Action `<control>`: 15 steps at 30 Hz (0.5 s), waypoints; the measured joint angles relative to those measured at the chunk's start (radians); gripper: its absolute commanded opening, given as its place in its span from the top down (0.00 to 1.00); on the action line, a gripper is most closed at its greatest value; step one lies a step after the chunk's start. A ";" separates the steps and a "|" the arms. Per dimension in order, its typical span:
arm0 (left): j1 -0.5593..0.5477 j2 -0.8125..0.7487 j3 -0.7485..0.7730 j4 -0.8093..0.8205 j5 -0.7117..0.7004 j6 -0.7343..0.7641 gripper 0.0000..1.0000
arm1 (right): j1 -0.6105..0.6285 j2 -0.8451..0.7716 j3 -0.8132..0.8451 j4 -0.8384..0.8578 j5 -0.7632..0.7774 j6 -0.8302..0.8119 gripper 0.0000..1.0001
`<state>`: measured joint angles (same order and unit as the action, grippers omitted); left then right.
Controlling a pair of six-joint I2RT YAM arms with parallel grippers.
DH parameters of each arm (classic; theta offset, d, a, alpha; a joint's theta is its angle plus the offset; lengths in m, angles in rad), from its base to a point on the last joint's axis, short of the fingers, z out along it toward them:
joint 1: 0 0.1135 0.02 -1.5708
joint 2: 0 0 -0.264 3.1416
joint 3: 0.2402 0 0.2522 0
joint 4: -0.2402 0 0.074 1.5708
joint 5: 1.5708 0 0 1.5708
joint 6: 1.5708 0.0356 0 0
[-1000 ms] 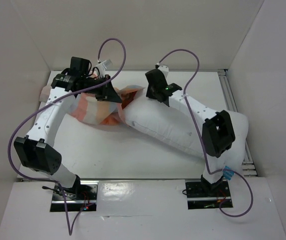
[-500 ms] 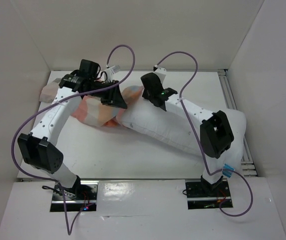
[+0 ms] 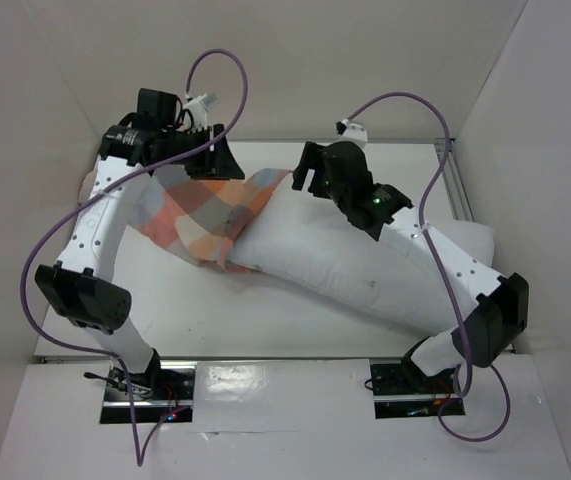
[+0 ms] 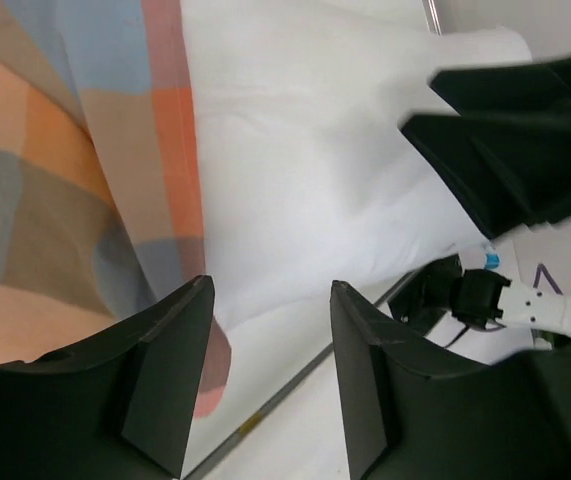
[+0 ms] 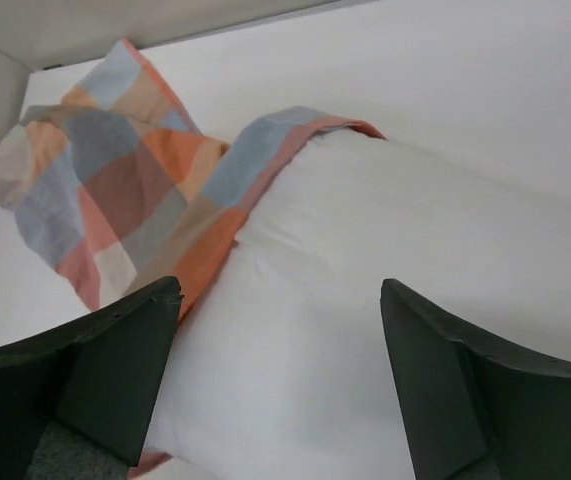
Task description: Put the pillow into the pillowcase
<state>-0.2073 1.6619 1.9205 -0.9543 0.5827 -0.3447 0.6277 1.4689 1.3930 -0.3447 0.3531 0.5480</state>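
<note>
The plump white rectangular pillow (image 3: 365, 270) lies slantwise on the white surface (image 3: 215, 320). Its long axis runs from the far left down to the near right. Only its far-left end sits inside the thin fabric pillowcase (image 3: 200, 210), checked in orange, light blue and grey; the greater length is bare. The rest of the pillowcase lies slack and crumpled towards the left side wall (image 3: 55, 150).

The orange hem crosses the pillow just beside both hands. The left hand (image 3: 217, 165) hangs over the pillowcase's far edge, fingers spread, with nothing between them. The right hand (image 3: 308, 178) hangs over the pillow's far edge at the hem, spread wide and likewise empty.

The hem looks like the thing to catch next, then draw along the pillow's axis towards the near right. Each hand is close to its own side of the opening. The right arm (image 3: 445, 265) stretches above the bare length of the pillow, along the path the hem would take. The purple cables (image 3: 435, 150) loop clear above.
</note>
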 measured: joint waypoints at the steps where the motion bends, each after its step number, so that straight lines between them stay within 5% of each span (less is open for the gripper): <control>1: -0.005 0.024 0.026 0.002 -0.006 0.000 0.34 | 0.000 -0.018 0.000 -0.022 0.005 -0.011 0.08; 5: -0.053 0.148 0.101 0.011 -0.062 0.005 0.30 | -0.015 -0.050 0.000 -0.120 0.018 -0.053 0.06; 15: -0.236 0.394 0.194 -0.016 -0.480 0.035 0.29 | -0.115 -0.048 -0.026 -0.257 -0.020 -0.127 0.03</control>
<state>-0.4431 2.0563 2.1143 -0.9707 0.1032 -0.3092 0.5129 1.4204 1.3674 -0.6014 0.3332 0.4206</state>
